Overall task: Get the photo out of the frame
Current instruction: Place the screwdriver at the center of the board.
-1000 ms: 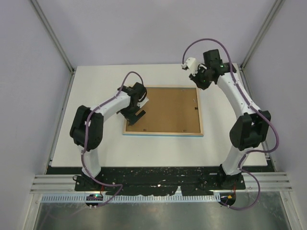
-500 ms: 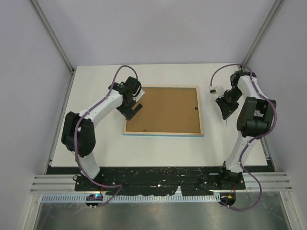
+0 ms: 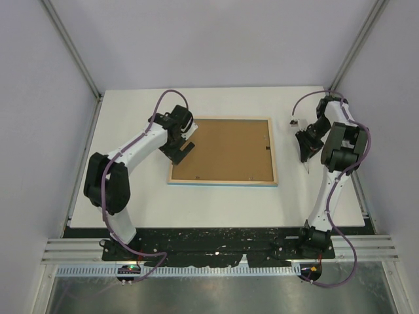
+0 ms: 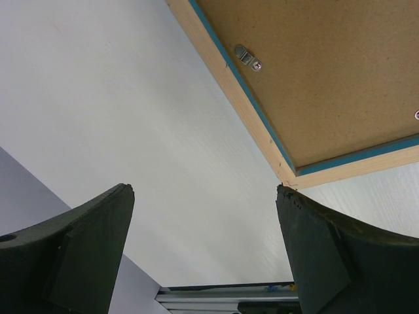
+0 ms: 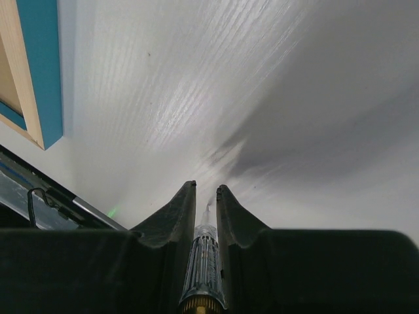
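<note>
Back up on the tabletop lies the frame; left pincer gapes empty beside its corner, right pincer clamps a thin clear-handled tool.

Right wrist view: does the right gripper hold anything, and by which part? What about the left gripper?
The right gripper grips a small screwdriver by its clear handle. The left gripper is open, holding nothing.

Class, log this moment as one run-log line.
frame: face down, backing board in | left end effector: open, by frame's left edge | right end effector: shut on screwdriver, right of frame
</note>
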### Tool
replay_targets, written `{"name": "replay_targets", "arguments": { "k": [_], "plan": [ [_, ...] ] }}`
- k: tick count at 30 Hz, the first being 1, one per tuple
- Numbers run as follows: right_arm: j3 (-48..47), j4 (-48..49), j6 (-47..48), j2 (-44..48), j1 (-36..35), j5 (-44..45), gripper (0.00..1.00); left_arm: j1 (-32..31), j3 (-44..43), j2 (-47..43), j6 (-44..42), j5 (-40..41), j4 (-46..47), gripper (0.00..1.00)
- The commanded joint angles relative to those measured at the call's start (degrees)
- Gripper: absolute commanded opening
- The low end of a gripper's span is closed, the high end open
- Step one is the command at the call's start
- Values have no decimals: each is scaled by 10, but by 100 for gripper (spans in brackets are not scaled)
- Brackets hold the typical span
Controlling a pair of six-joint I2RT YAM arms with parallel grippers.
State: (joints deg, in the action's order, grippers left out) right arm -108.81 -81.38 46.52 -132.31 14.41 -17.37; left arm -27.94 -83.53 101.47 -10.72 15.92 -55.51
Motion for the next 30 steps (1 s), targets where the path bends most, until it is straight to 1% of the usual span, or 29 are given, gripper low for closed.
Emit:
{"name": "replay_targets", "arguments": {
  "k": [1, 9, 13, 16, 27, 30],
  "plan": [
    [-15, 51, -14, -22, 3, -6, 17, 3, -7, -12, 4, -2, 5, 94],
    [2, 104, -49, -17, 3, -14, 23, 3, -16, -6, 7, -2, 0, 94],
    [9, 128, -69, -14, 4, -14, 29, 3, -14, -7, 8, 0, 0, 94],
    [13, 148, -85, -9, 3, -15, 32, 3, -14, -7, 8, 0, 0, 94],
    [48, 185, -98, 13, 4, -13, 38, 3, -9, -7, 7, -1, 4, 94],
    [55, 195, -104, 29, 3, -18, 42, 3, -9, -10, 7, -2, 5, 94]
  ]
}}
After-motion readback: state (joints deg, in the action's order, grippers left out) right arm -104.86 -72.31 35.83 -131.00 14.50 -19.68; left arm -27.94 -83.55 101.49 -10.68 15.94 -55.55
